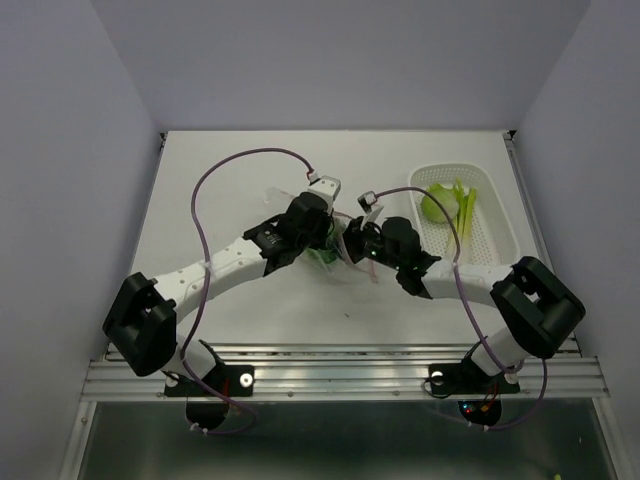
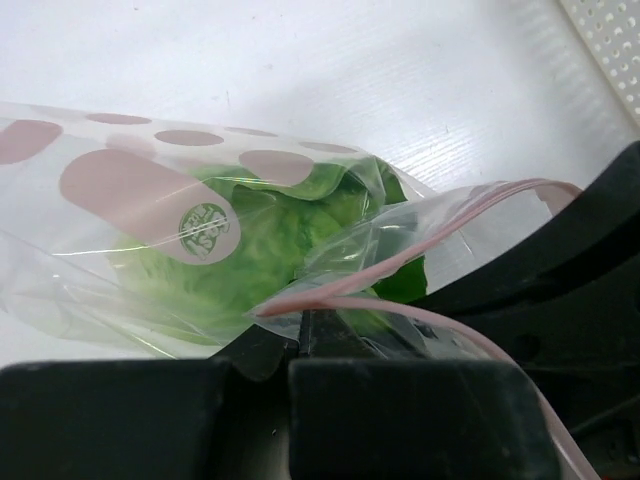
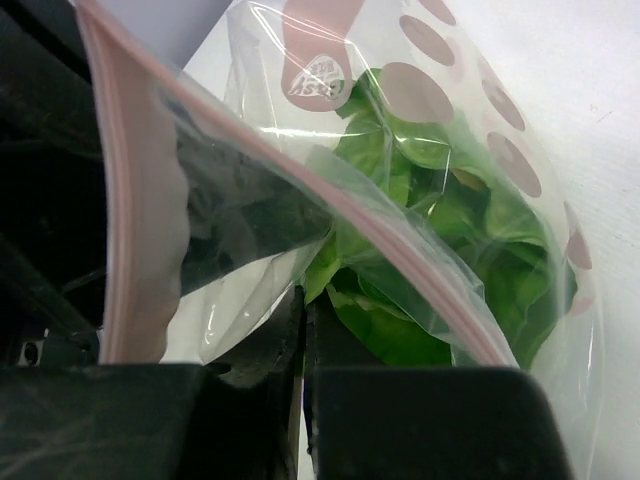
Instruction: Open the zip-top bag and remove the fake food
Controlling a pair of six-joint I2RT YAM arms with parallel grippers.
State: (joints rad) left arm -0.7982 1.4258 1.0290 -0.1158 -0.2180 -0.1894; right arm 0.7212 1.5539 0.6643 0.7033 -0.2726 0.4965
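The clear zip-top bag [image 1: 336,264] with pink spots lies at the table's middle between both grippers. Its pink zipper strip [image 2: 420,250] is parted, so the mouth gapes. My left gripper [image 2: 300,330] is shut on the bag's edge, just below where the two strips meet. My right gripper [image 3: 303,305] reaches into the mouth, under a strip [image 3: 400,250], and is shut on a green leaf [image 3: 400,325] of the fake food. More green leafy food [image 2: 260,240] fills the bag. In the top view the left gripper [image 1: 322,240] and right gripper [image 1: 350,246] almost touch.
A white perforated basket [image 1: 500,215] stands at the right. It holds a pale green ball [image 1: 435,207] and yellow-green strips [image 1: 466,203]. Purple cables loop over both arms. Grey walls close in the table on three sides.
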